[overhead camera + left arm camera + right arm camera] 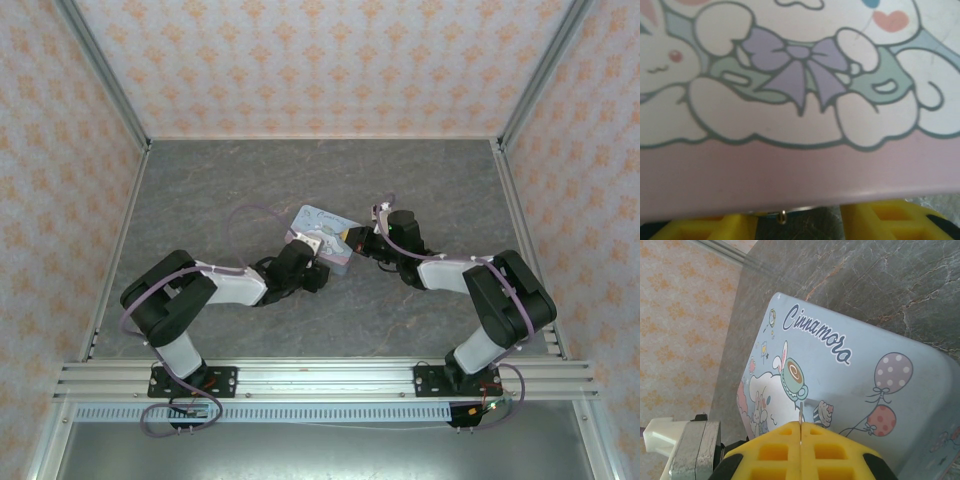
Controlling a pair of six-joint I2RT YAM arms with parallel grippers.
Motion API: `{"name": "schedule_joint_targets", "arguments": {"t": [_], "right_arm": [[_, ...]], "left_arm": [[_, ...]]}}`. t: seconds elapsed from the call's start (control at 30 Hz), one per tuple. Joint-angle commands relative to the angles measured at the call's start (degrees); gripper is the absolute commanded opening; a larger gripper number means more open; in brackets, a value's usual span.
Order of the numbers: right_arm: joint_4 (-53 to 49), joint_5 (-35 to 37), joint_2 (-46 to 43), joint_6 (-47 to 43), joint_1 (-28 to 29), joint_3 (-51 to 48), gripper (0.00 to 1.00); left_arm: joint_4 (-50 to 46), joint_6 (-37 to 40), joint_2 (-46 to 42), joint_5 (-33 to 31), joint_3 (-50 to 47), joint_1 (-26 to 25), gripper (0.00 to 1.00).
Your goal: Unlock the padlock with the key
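The padlock showed as a small metal loop under the tin's pink edge, bottom centre of the left wrist view, between the left gripper's parted fingers. The right gripper pinched the thin key, its tip over the tin.

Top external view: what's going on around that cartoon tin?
Both arms meet at the tin. The right hand is shut on a thin metal sliver, apparently the key, over the lid. The left hand is open at the tin's pink edge, where a small metal ring shows. The key's tip hangs free.
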Motion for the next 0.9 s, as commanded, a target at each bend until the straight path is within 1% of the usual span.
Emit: {"name": "schedule_joint_targets", "arguments": {"t": [0.0, 0.4, 0.57, 0.7, 0.87], "right_arm": [[-2.51, 0.56, -0.45, -1.23, 0.43, 0.35, 0.00], [-1.64, 0.49, -0.63, -0.88, 0.41, -0.25, 0.00], [0.50, 0.54, -1.52, -0.53, 0.44, -0.86, 0.00], [2.52, 1.98, -4.96, -1.51, 0.44, -1.95, 0.00], [3.55, 4.32, -11.55, -4.68, 0.44, -4.70, 0.00]], "left_arm": [[0.82, 0.69, 0.04, -0.78, 1.36, -0.56, 0.44], [0.64, -0.48, -0.32, -2.16, 1.47, -0.63, 0.33], [0.80, -1.59, -0.92, -2.13, 1.40, -0.65, 0.28], [-0.18, -4.69, -2.57, -0.70, 1.82, -0.65, 0.26], [-3.46, -11.65, -5.69, 1.07, 2.92, -0.71, 0.25]]}}
